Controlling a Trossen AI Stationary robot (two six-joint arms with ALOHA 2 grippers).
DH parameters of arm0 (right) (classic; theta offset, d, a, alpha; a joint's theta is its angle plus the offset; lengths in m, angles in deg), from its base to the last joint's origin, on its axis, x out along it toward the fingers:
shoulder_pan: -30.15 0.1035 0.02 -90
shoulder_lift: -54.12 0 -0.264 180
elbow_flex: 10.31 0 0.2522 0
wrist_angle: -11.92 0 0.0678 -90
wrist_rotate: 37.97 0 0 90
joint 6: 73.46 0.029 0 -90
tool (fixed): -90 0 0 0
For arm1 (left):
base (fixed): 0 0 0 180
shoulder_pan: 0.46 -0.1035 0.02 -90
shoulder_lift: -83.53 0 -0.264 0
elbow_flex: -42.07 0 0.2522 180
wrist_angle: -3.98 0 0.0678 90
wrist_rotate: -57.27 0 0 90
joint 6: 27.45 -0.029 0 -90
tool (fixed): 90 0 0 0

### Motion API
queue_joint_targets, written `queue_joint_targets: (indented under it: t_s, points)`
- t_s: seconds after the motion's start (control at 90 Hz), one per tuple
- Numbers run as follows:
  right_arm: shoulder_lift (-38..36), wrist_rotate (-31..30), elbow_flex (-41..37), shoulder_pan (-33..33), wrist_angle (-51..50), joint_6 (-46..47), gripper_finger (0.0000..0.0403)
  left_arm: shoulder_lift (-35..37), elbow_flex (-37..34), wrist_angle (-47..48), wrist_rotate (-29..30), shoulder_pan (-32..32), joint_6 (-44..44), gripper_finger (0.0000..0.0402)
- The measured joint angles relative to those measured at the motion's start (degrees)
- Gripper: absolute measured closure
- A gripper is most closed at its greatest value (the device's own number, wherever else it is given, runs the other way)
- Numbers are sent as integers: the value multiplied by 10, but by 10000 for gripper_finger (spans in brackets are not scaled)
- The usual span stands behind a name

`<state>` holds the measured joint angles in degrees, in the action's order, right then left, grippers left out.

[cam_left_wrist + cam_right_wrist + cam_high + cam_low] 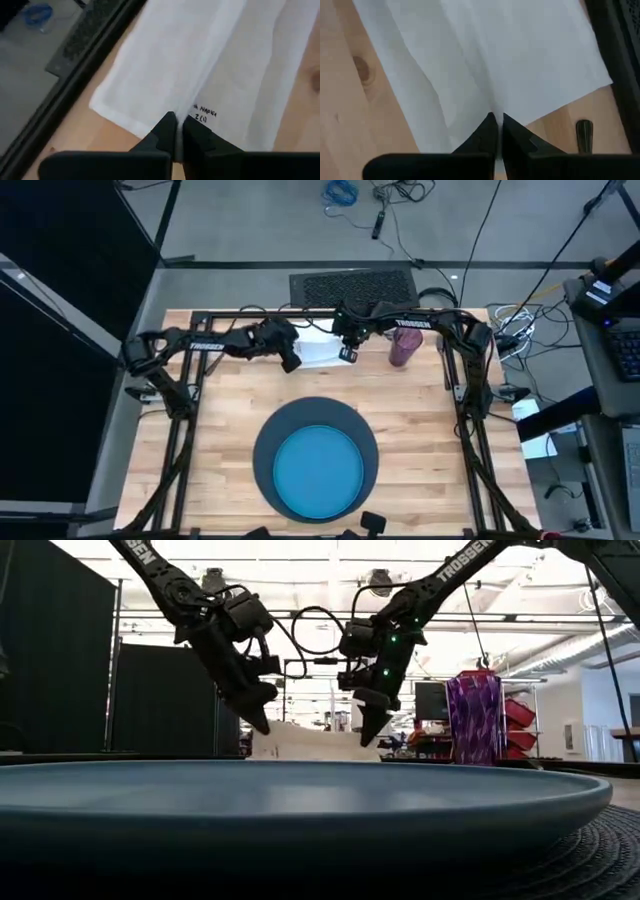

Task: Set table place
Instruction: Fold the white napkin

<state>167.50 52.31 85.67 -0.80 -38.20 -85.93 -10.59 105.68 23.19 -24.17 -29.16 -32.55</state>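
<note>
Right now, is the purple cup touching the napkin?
Apart. High view shows bare table between purple cup and napkin.

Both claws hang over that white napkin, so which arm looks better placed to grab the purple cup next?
Probably the right. Its gripper hangs over the napkin just beside the purple cup. The left gripper is over the napkin too, farther away.

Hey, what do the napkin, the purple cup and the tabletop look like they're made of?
Napkin: thin white paper or light cloth, matte, with soft fold creases; which one is unclear. Purple cup: likely translucent plastic, glossy, light passing through its ribbed wall. Table: pale wood planks, smooth finish, with visible grain and a knot.
</note>
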Motion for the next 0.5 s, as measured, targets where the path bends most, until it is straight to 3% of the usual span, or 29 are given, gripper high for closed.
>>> queue_joint_targets:
  t_s: [0.256,0.5]
  points:
    - [0,-6,0,0,14,31,383,-31,1,2,-8,-2,22,402]
    - [0,-5,0,3,17,33,309,-57,1,26,-50,-2,49,373]
